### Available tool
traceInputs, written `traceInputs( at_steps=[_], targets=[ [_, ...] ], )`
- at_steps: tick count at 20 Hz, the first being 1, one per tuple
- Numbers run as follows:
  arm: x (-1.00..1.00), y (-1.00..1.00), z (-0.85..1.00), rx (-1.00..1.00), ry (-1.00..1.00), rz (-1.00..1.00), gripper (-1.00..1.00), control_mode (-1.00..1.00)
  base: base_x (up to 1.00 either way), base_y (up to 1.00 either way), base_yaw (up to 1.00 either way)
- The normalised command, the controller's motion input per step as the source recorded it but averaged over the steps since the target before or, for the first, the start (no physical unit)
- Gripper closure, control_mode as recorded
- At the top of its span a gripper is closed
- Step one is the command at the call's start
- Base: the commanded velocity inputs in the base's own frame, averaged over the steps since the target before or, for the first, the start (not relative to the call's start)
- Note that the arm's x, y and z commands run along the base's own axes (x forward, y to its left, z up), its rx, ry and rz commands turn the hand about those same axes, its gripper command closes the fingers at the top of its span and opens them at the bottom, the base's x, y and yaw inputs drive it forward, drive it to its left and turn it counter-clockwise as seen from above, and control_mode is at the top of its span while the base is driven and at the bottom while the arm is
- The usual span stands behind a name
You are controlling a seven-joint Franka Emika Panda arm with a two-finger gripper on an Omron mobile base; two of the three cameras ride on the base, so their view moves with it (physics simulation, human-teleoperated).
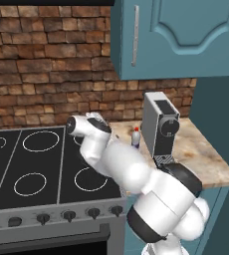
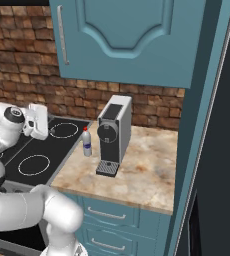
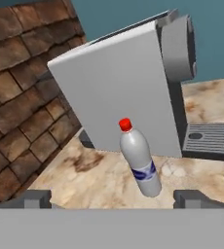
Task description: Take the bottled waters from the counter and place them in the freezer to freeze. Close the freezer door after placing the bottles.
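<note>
My gripper (image 3: 112,198) is spread wide, empty. Small clear-white plastic bottle with red cap and blue label (image 3: 139,159), centre frame: light, smooth, probably slippery; I'd grab mid-body at label.

A home kitchen, apparently: stovetop (image 1: 42,164), coffee machine (image 2: 114,135), teal wall cabinets (image 2: 132,35), brick backsplash (image 1: 42,69).

A clear-white bottled water (image 3: 139,160), capped in red and banded with a blue label, is seen upright on the beige marbled counter (image 3: 99,182), set ahead of the gripper (image 3: 113,198) and centred between its widely parted fingertips, untouched.
</note>
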Motion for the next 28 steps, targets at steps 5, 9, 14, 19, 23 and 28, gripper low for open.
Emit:
traceInputs(
  at_steps=[5,9,14,19,23,28],
  targets=[
    [0.28,0.01,-0.34,0.01,0.20,-0.02,-1.00,-1.00,0.00,0.00,0.00],
    [0.04,-0.05,-0.16,0.00,0.06,0.00,-1.00,-1.00,0.00,0.00,0.00],
    [-0.01,-0.28,-0.29,0.00,0.00,0.00,-1.00,-1.00,0.00,0.00,0.00],
    [0.00,-0.24,-0.15,0.00,0.00,0.00,-1.00,-1.00,0.00,0.00,0.00],
    [0.00,-0.37,-0.09,0.00,0.00,0.00,-1.00,-1.00,0.00,0.00,0.00],
    [0.00,-0.53,-0.11,0.00,0.00,0.00,-1.00,-1.00,0.00,0.00,0.00]
  ],
)
